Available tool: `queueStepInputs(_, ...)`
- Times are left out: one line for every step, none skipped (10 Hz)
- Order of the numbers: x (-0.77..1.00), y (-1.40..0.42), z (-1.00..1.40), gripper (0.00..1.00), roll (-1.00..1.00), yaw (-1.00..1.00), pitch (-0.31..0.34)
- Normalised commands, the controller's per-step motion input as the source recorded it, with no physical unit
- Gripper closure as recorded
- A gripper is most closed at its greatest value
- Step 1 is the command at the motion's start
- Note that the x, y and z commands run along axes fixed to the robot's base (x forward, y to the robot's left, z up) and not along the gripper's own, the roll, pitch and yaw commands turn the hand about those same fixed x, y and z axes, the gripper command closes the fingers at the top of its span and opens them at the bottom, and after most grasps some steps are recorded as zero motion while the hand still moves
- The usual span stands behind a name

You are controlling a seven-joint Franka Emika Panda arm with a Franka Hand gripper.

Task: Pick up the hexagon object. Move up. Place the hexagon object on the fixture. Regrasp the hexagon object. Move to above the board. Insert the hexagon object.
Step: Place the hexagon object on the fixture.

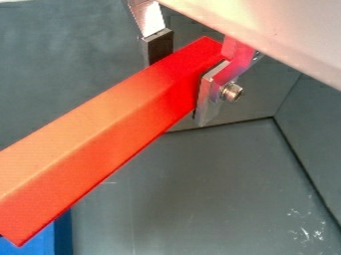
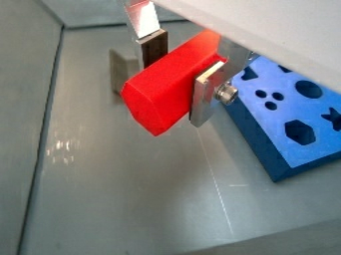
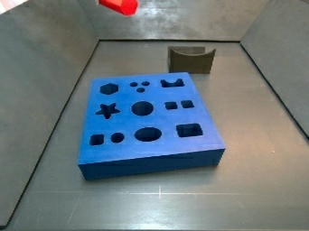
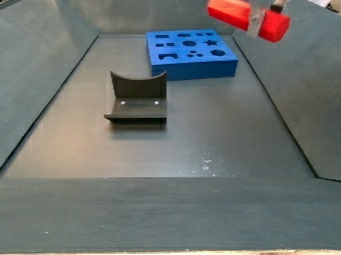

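So my gripper (image 2: 176, 78) is clamped on the hexagon object (image 2: 170, 82), and both wrist views show it pretty clearly: the two silver finger plates with dark pads sit on opposite sides of the red prism, pressed right against its faces, only as far apart as the piece is wide. In a wrist view the hexagon object (image 1: 107, 139) runs long and glossy away from the fingers (image 1: 213, 92), with one end poking out toward the camera. It's well up off the surface; in a side view only the red end of it (image 3: 118, 5) peeks in at about 11 o'clock at the frame edge, and in a side view it hangs up at 1 o'clock (image 4: 233, 14), with a bit of my gripper (image 4: 274, 24) showing next to it. The board (image 3: 151, 122) lies flat on the dark surface (image 3: 254, 189) with all its cutouts open: hexagon, star, circles, squares, oval. The fixture (image 3: 191, 59) stands apart from the board, at its 12 to 1 o'clock in that side view, notch facing up. From the side camera looking the opposite way, the fixture (image 4: 136, 100) sits nearer the lens and the board (image 4: 192, 54) lies beyond it at roughly 1 o'clock. In a wrist view the board (image 2: 286, 125) is down below, just beside the held piece's line.
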Motion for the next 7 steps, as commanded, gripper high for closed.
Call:
queueStepInputs(1.0,-0.06,0.04,1.0,-0.05,-1.0,-0.083)
queueStepInputs(1.0,-0.05,0.03,1.0,-0.07,-1.0,-0.079)
queueStepInputs(1.0,-0.05,0.02,1.0,-0.08,-1.0,-0.082)
queueStepInputs(1.0,-0.04,0.01,1.0,-0.11,-1.0,-0.088)
queueStepInputs(1.0,-0.04,0.01,1.0,-0.12,-1.0,-0.091)
queueStepInputs(1.0,-0.03,0.0,1.0,-0.15,-0.81,-0.077)
queueStepInputs(1.0,-0.03,0.0,1.0,-0.15,-0.66,-0.065)
